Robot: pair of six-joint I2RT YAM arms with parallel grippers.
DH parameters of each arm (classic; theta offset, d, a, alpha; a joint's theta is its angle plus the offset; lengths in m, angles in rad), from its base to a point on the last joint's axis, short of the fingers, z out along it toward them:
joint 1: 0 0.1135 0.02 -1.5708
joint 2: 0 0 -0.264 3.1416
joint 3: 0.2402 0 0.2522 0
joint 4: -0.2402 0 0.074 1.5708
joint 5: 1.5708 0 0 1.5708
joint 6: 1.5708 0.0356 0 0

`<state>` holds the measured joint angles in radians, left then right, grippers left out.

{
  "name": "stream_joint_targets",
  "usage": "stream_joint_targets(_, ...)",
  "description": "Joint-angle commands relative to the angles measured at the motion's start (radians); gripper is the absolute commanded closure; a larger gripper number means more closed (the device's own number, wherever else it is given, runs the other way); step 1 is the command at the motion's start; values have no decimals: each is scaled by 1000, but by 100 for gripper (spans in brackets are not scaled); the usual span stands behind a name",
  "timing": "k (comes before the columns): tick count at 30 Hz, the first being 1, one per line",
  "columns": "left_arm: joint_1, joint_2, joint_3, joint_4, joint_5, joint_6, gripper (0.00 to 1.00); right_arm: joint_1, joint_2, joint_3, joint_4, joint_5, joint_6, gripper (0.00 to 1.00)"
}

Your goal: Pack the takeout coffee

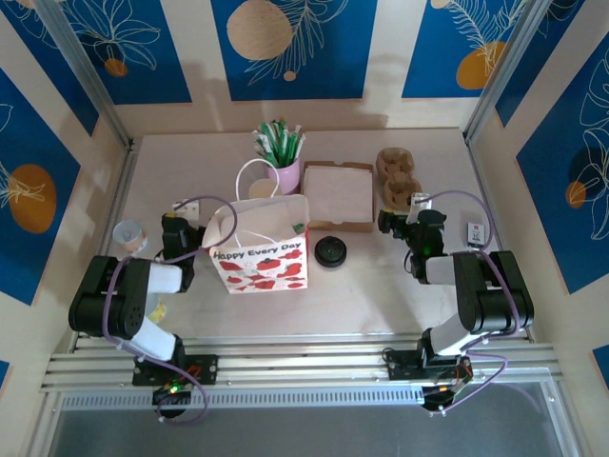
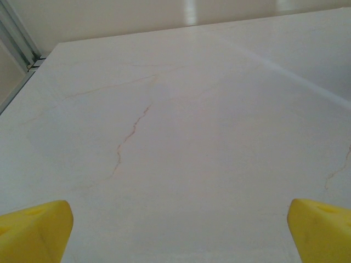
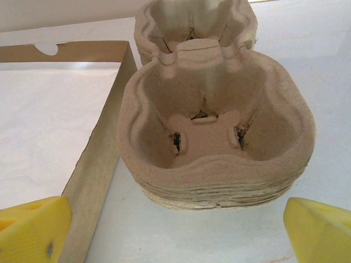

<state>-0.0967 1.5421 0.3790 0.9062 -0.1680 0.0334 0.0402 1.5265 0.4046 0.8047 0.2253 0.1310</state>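
A lidded takeout coffee is out of view. One lidless white paper cup (image 1: 127, 233) stands at the table's left edge. A round black lid (image 1: 330, 251) lies just right of the paper bag (image 1: 259, 249). My left gripper (image 1: 177, 228) is between that cup and the bag, and stands open over bare tabletop (image 2: 175, 241). My right gripper (image 1: 399, 223) is open too, with nothing between its yellow fingertips (image 3: 33, 227). It faces a stack of brown pulp cup carriers (image 3: 216, 126), a short gap in front of them.
The white bag with red print and looped handles stands upright at centre. Behind it are a pink cup of green-wrapped sticks (image 1: 282, 152) and an open cardboard box (image 1: 338, 195), whose wall (image 3: 98, 159) runs left of the carriers. A small white card (image 1: 474, 231) lies at the right.
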Motion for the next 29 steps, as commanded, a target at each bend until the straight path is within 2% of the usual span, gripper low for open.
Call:
stream_joint_targets(1, -6, 16, -14, 44, 1, 16, 0, 7, -2, -11, 51, 31, -22, 1)
stream_joint_targets(21, -6, 18, -14, 45, 2, 17, 0, 13, -2, -15, 59, 43, -23, 1)
stream_joint_targets(25, 16, 19, 6, 3, 100, 20, 0, 15, -2, -15, 59, 44, -25, 1)
stream_joint_targets(29, 17, 15, -4, 20, 97, 20, 0, 8, -3, -12, 53, 31, -21, 1)
